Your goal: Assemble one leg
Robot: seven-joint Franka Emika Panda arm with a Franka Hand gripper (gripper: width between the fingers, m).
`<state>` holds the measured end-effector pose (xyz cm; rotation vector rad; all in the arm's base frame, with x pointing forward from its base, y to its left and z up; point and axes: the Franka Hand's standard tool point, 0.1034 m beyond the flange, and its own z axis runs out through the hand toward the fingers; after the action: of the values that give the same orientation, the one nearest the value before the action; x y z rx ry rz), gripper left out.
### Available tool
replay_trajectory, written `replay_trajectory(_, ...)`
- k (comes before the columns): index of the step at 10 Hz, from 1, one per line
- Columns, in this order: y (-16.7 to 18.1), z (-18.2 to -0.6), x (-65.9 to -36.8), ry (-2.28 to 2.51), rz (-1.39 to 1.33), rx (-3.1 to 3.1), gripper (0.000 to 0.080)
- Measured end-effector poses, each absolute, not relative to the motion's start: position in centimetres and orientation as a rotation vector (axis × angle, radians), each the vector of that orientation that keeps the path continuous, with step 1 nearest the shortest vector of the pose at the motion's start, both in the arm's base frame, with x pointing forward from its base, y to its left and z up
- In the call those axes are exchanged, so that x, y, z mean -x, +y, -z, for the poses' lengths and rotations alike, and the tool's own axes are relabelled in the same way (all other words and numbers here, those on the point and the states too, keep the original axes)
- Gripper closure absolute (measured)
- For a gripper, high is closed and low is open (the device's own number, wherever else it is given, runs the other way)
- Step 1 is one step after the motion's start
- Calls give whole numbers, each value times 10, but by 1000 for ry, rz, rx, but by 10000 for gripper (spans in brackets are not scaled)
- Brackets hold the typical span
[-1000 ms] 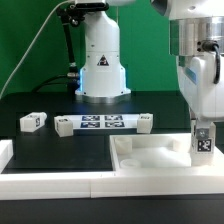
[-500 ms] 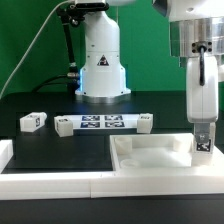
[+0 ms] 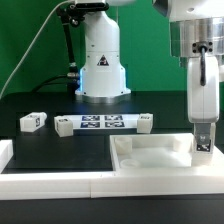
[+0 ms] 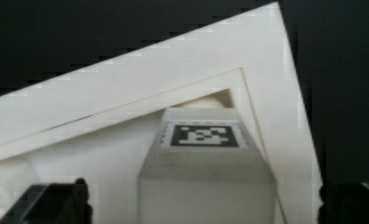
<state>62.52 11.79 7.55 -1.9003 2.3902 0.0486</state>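
White plastic leg (image 3: 202, 142) stands upright at the right edge of the exterior view, in the panel's (image 3: 150, 160) near right corner, its long axis vertical. Directly above it, the gripper (image 3: 202, 126) straddles its top with fingers spread wide, gripping nothing. Any regrasp means closing straight in from either side.
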Motion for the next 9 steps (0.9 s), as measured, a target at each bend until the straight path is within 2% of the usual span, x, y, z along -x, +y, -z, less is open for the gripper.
replay_trajectory(9,126,-75,-626,1255,40,2780,151)
